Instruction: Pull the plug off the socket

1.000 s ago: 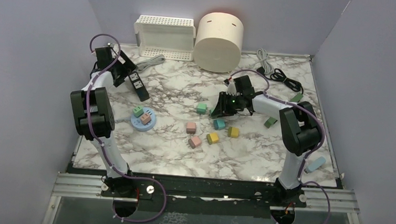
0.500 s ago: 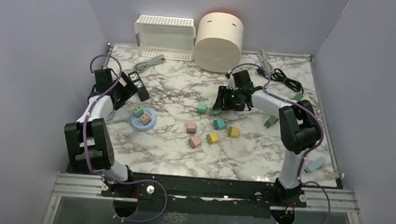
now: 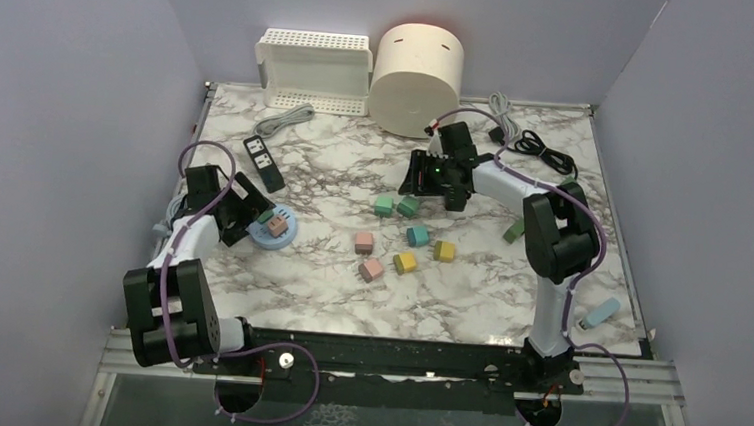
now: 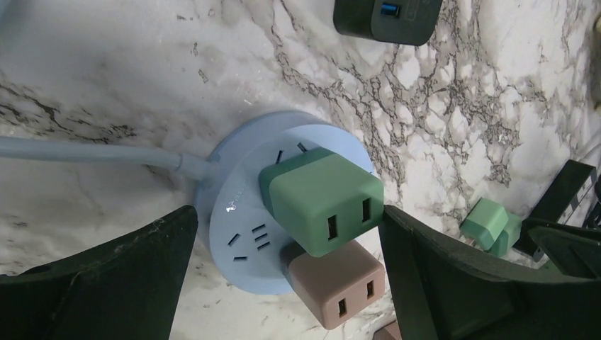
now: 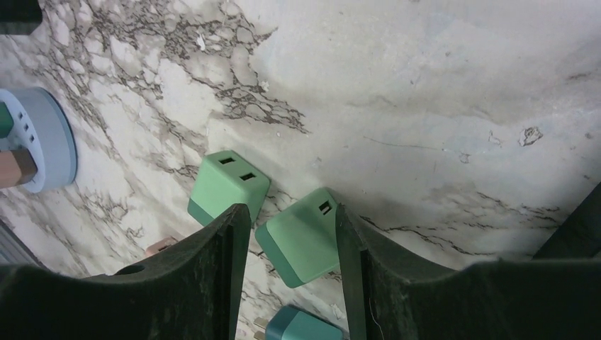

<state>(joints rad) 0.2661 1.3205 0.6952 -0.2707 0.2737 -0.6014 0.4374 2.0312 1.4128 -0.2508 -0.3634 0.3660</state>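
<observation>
A round light-blue socket [image 3: 273, 231] lies at the table's left, with a green plug [image 3: 266, 213] and a brown-pink plug [image 3: 278, 226] plugged in. In the left wrist view the socket [image 4: 237, 219], the green plug [image 4: 322, 198] and the brown-pink plug [image 4: 333, 283] lie between my fingers. My left gripper [image 4: 285, 219] is open around them; its right finger stands against the green plug's edge. In the top view it [image 3: 243, 214] sits just left of the socket. My right gripper [image 3: 434, 177] is open, above a loose green plug [image 5: 301, 237].
Loose plugs lie mid-table: green [image 3: 384, 204], teal [image 3: 417, 236], yellow [image 3: 406, 262], pink [image 3: 364, 242]. A black device [image 3: 264, 162] lies behind the socket. A white basket [image 3: 313, 68], a cream cylinder [image 3: 417, 81] and black cables [image 3: 543, 149] are at the back.
My left gripper has come forward from the black device at the back left to the blue socket. My right gripper has drawn back from the loose plugs.
</observation>
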